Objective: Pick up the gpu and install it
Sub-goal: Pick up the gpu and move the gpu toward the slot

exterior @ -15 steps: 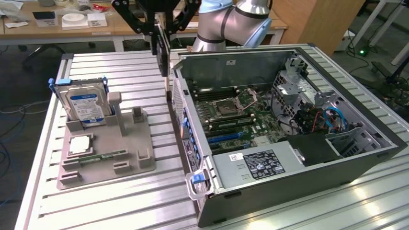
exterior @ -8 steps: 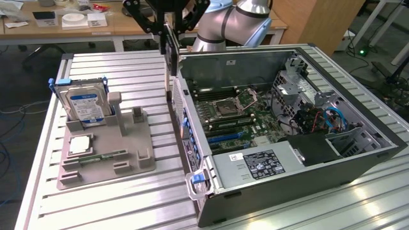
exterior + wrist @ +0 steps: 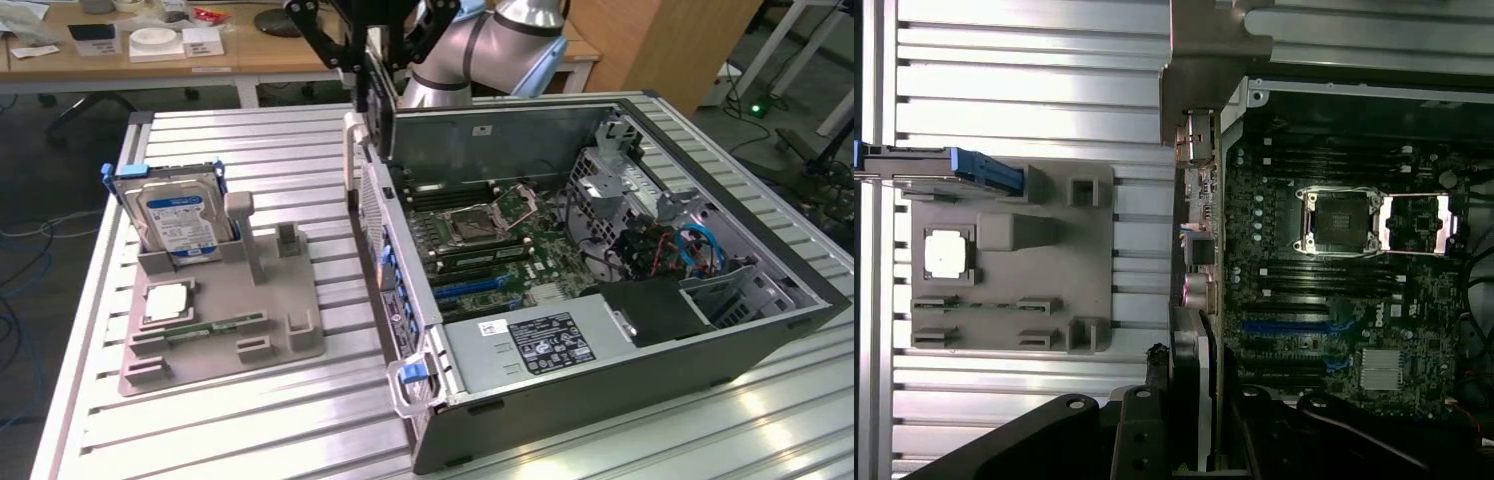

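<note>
Arm: Universal Robots arm (image 3: pixel 494 45) enters at 12 o'clock in the exterior view, wrist pointing down.
Gripper: black gripper (image 3: pixel 371 65) hangs above the case's far corner, at 11 o'clock from the motherboard.
Jaws: pinching the gpu, one finger on each flat face; the wrist view shows the card edge-on between them.
Gpu: the gpu (image 3: pixel 379 110) is held upright, long side level, off the table. In the wrist view the gpu (image 3: pixel 1190 385) lines up over the case wall, just beside the board. Whether its lower edge touches that wall cannot be told.
Case: open computer case (image 3: pixel 747 300) lies on its side, at 3 o'clock in the exterior view.
Motherboard: motherboard (image 3: pixel 494 240) is exposed; processor socket (image 3: pixel 487 215) stands with its frame lifted.
Card slot: blue slot (image 3: pixel 467 285) is bare; no card is seated.
Power supply: silver unit (image 3: pixel 534 345) with a black label, at 6 o'clock from the board.
Fixture: grey holder tray (image 3: pixel 267 350) sits at 9 o'clock from the case, well apart from the gripper.
Hard drive: hard drive (image 3: pixel 180 215) stands upright in a blue frame at the tray's far end.
Processor chip: square chip (image 3: pixel 167 300) lies flat in its pocket.
Memory stick: narrow green stick (image 3: pixel 214 327) lies at 6 o'clock from the chip.
Table: slatted metal table (image 3: pixel 240 430) carries the tray and case.
</note>
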{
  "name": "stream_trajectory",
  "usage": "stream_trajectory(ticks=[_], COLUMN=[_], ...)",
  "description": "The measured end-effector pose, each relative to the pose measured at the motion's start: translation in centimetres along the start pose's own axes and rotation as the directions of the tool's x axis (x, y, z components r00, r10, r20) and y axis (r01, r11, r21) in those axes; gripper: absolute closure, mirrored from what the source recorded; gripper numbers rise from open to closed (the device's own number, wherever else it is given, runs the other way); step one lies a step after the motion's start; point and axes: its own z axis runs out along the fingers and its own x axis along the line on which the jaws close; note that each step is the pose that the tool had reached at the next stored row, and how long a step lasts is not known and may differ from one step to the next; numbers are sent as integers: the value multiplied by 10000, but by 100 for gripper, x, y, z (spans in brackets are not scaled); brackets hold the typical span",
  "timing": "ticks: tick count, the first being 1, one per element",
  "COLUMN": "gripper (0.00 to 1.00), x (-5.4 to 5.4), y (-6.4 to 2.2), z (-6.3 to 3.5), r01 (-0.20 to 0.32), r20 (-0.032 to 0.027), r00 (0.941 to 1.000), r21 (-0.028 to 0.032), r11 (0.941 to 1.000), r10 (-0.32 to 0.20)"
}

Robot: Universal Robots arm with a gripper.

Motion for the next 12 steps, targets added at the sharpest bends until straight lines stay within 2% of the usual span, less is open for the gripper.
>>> stream_trajectory(ticks=[12], gripper=[72], x=[-211], y=[-4], z=[2], r01=[0], r20=[0], r00=[10000], r21=[1], r11=[10000], r10=[0])
